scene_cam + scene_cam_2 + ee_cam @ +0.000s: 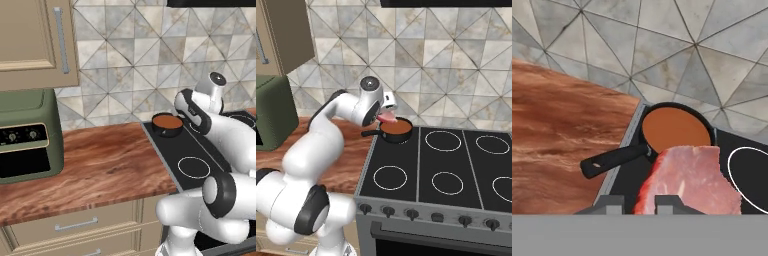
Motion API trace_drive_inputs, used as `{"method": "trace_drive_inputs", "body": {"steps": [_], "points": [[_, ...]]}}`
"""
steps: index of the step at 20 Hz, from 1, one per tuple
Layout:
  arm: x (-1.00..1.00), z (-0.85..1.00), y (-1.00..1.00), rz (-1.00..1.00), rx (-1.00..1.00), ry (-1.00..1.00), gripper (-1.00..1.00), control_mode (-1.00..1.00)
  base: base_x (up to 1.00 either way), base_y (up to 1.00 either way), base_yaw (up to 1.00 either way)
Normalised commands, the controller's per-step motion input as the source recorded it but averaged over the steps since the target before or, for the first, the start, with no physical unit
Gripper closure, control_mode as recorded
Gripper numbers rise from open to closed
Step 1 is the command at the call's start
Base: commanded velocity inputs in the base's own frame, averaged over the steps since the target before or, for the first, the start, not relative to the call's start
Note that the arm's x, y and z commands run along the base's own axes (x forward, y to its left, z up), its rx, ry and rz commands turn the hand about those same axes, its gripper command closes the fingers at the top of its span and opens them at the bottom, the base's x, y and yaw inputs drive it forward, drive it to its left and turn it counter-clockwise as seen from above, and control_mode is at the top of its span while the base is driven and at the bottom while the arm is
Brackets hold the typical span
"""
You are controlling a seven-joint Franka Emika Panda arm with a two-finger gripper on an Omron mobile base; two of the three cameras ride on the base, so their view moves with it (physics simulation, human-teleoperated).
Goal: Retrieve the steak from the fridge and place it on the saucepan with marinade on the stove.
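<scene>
A green toaster oven (27, 134) stands on the wooden counter (100, 165) at 9 o'clock in the left base view, well apart from the stove (441, 170). A beige wall cabinet (35, 40) hangs above it; drawers (75, 225) sit below the counter. Tiled backsplash (446, 75) runs behind. The arm's own links cross the stove's near-left corner in the left base view and hide part of the burners.

The saucepan (396, 131) sits on the stove's back-left burner, holding a level reddish-brown liquid; its black handle (614, 160) points out over the counter edge, toward 8 o'clock in the hand view.

The gripper (639, 204) is clamped on the steak (687, 182), fingers pressed to its near edge. The steak hangs in the air just beside the saucepan's rim, at 5 o'clock from the pan in the hand view, not touching the liquid.
</scene>
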Motion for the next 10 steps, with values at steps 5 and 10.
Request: {"method": "trace_drive_inputs", "body": {"steps": [5, 10], "points": [[0.34, -0.21, 0.00, 0.00, 0.00, 0.07, 1.00, -1.00, 0.00, 0.00, 0.00], [0.42, -0.31, -0.01, 0.00, 0.00, 0.05, 1.00, -1.00, 0.00, 0.00, 0.00]]}}
